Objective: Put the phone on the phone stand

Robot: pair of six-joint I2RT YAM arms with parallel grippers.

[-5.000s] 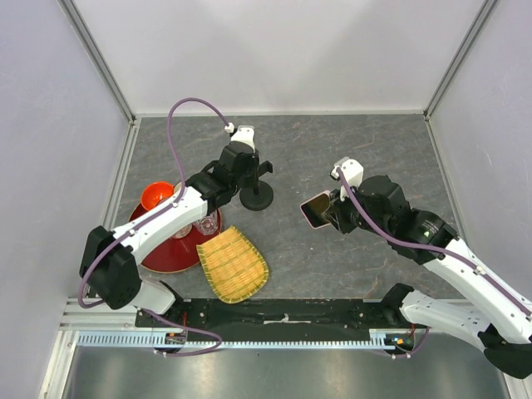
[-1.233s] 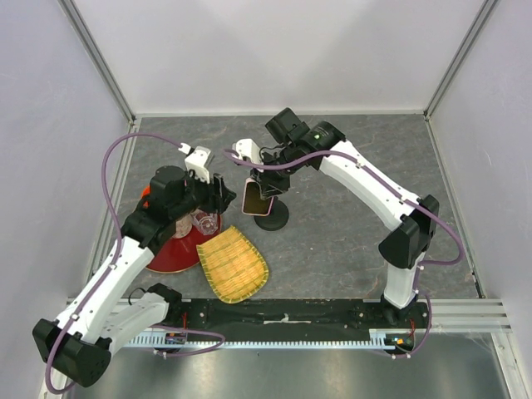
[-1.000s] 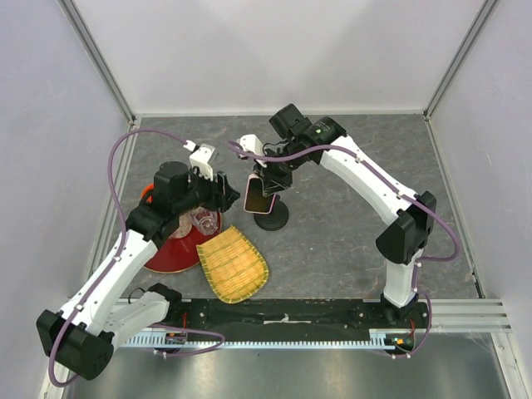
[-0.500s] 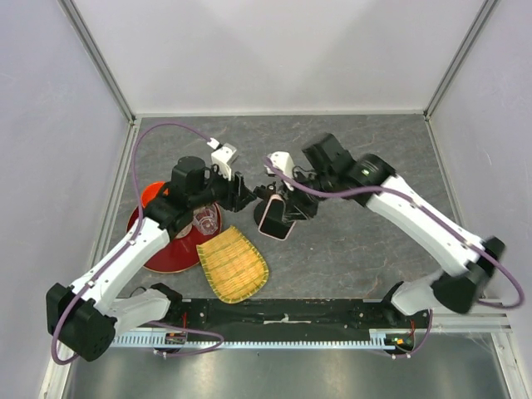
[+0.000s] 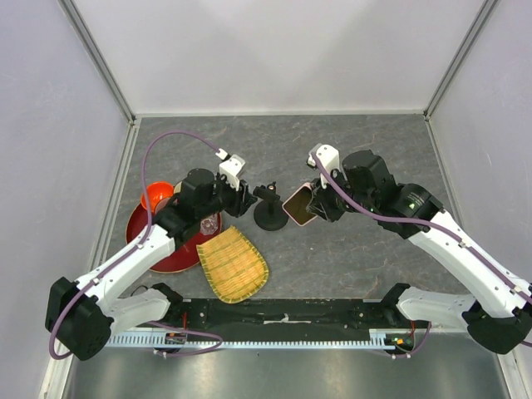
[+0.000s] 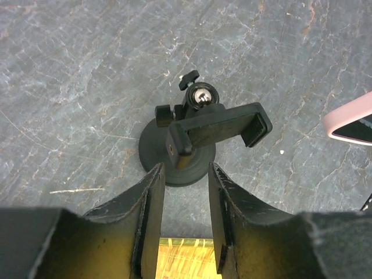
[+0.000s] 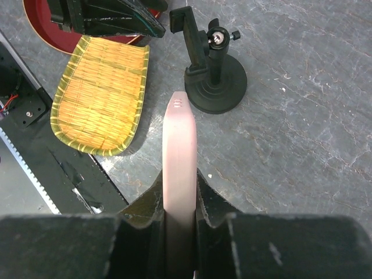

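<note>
Grey stone-patterned table point(image 5: 357, 150); on its left side a red dish point(image 5: 154, 249), with a woven bamboo tray point(image 5: 233, 263) beside it toward the near edge. Right gripper point(image 7: 181, 186) clenched on the phone point(image 7: 179, 139), held edge-up above the table just right of the phone stand point(image 5: 270, 209), not touching it. Left gripper point(image 6: 186, 174) spread, nothing between its fingers, just left of the stand; stand upright on its disc base, clamp bracket point(image 6: 218, 125) on top.

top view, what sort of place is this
Probably a robot test cell in a lab, not a home: plain white panels wall in the grey table, and unrelated props, a phone stand and a bamboo tray, sit on it.
</note>
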